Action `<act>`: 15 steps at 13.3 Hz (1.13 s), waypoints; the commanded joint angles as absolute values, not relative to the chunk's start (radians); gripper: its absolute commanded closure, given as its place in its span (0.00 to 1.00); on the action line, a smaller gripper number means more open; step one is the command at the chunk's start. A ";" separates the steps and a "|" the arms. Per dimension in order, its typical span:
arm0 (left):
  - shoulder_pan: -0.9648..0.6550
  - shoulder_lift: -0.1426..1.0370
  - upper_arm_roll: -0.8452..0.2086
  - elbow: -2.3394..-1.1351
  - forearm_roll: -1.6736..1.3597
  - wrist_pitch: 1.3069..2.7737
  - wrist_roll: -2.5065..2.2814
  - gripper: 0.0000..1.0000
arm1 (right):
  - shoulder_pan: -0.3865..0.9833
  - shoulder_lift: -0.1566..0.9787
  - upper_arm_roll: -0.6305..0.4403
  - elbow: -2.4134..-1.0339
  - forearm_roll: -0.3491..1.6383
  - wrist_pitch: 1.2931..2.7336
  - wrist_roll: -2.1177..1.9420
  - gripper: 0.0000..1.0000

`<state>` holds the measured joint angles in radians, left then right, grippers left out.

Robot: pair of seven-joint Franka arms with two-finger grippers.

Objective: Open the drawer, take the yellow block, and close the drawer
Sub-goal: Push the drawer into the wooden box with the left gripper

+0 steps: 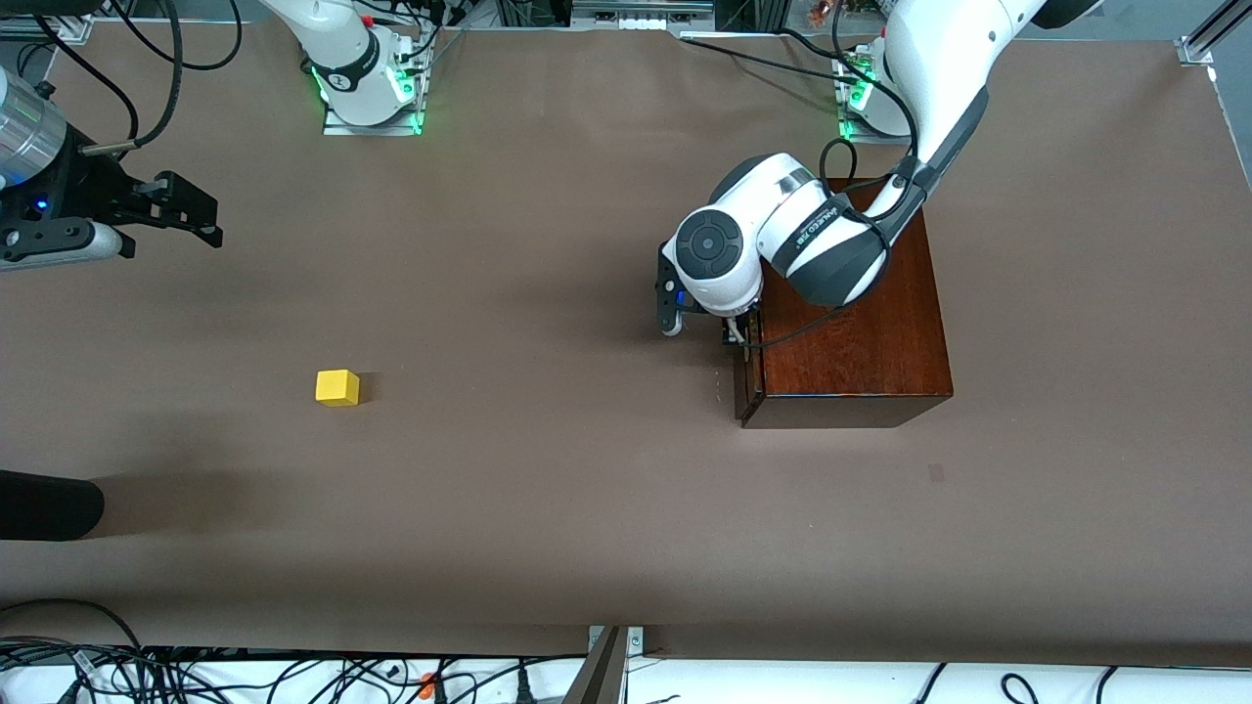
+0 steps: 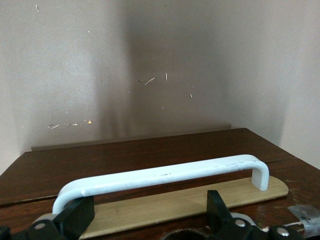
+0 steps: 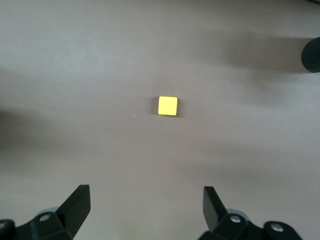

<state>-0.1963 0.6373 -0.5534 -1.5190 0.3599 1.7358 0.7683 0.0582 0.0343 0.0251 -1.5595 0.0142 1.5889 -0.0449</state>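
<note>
We see the left arm bent down over the box (image 1: 851, 332), its wrist folded toward the drawer (image 1: 747, 386) front at the box's end facing the right arm; the left gripper (image 2: 145, 220) sits at the white handle (image 2: 160, 176) with fingers spread along the bar, gripping nothing; the drawer looks pushed in. The right arm waits aloft at about nine o'clock in the front view; the right gripper (image 3: 145, 210) hangs released over bare table (image 1: 548, 244); the yellow block (image 1: 337, 387) rests on the table toward the right arm's end, well apart from the box, near eight o'clock.
</note>
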 commanded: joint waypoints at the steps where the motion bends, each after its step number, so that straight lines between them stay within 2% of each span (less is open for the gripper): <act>1: -0.160 0.609 -0.528 -1.546 0.437 1.738 0.795 0.00 | 0.048 0.057 0.026 -1.529 0.008 1.577 -0.044 0.00; 11: -0.153 0.583 -0.537 -1.523 0.410 1.712 0.781 0.00 | 0.034 0.057 0.026 -1.529 0.012 1.604 -0.044 0.00; 15: -0.143 0.502 -0.541 -1.473 0.163 1.712 0.643 0.00 | 0.034 0.061 0.026 -1.529 0.012 1.614 -0.044 0.00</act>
